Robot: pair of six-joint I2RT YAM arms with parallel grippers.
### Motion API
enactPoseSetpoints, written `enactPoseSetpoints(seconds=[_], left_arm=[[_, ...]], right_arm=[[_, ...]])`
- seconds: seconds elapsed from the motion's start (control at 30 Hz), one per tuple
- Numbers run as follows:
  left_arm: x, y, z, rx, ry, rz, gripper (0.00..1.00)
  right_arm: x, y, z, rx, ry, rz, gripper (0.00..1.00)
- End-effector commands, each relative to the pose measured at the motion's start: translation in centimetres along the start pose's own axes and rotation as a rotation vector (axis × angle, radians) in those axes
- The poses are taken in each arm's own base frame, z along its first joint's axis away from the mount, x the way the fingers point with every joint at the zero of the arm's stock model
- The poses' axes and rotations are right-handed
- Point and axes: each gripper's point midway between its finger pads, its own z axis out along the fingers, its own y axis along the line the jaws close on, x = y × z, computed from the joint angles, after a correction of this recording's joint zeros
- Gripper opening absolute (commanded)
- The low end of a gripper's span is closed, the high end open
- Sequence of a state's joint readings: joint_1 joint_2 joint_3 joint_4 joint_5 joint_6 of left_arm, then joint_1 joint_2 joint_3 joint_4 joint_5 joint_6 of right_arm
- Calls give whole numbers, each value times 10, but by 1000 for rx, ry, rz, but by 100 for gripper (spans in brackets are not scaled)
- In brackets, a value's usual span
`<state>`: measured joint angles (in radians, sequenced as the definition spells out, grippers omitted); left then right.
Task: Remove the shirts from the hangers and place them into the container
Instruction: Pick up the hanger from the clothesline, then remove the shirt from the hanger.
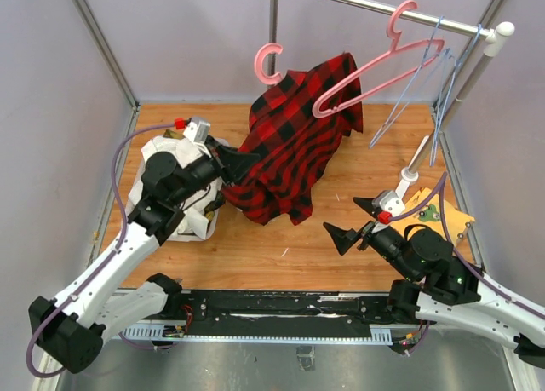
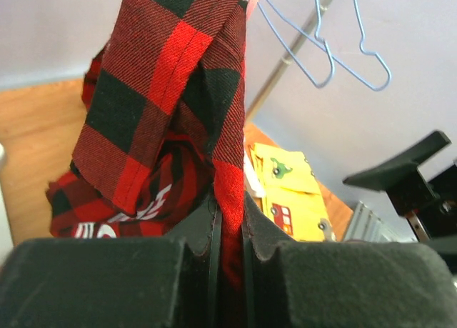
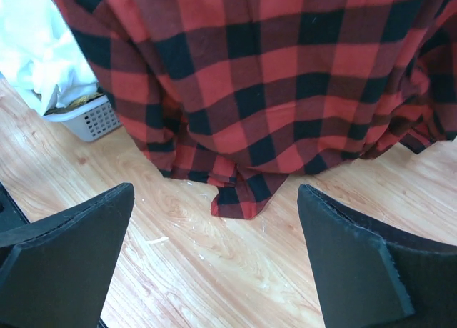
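Note:
A red-and-black plaid shirt [image 1: 289, 148] hangs in a heap from above the table down to the wood, its upper corner behind an empty pink hanger [image 1: 362, 80] hooked on the rail. A second pink hanger hook [image 1: 267, 64] pokes up above the shirt's left shoulder. My left gripper [image 1: 247, 161] is shut on a red fold of the shirt [image 2: 164, 92], the cloth pinched between its pads [image 2: 228, 228]. The container [image 1: 192, 225], a white mesh basket [image 3: 93, 118] with a white shirt [image 3: 36, 49] in it, sits under my left arm. My right gripper [image 1: 341, 214] stands open and empty above bare wood, just short of the shirt's hem [image 3: 235, 199].
Two thin light-blue hangers [image 1: 434, 89] dangle empty from the rail's right end [image 2: 335, 56]. A flat yellow cloth with patches [image 1: 434, 212] lies at the right by the rail's foot [image 2: 289, 192]. Grey walls close in the table on three sides.

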<state>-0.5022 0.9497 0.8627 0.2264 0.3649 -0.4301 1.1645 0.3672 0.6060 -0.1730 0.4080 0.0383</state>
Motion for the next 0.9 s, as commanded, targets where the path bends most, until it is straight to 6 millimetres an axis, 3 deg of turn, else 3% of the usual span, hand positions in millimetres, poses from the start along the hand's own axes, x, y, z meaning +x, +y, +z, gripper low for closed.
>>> enactPoseSetpoints(seconds=[0.0,0.47,0.87], left_arm=[[5,-21,-21,78,-42,-83,1],[75,-29,-58,25,162,-198,1],[107,-49,-69,85,314,-152,0]], right_arm=[[-10,-6,-2,32,-49,33,98],[-14,-14,-3,78,-87,75,98],[-16,-8,0,62,-80,112,98]])
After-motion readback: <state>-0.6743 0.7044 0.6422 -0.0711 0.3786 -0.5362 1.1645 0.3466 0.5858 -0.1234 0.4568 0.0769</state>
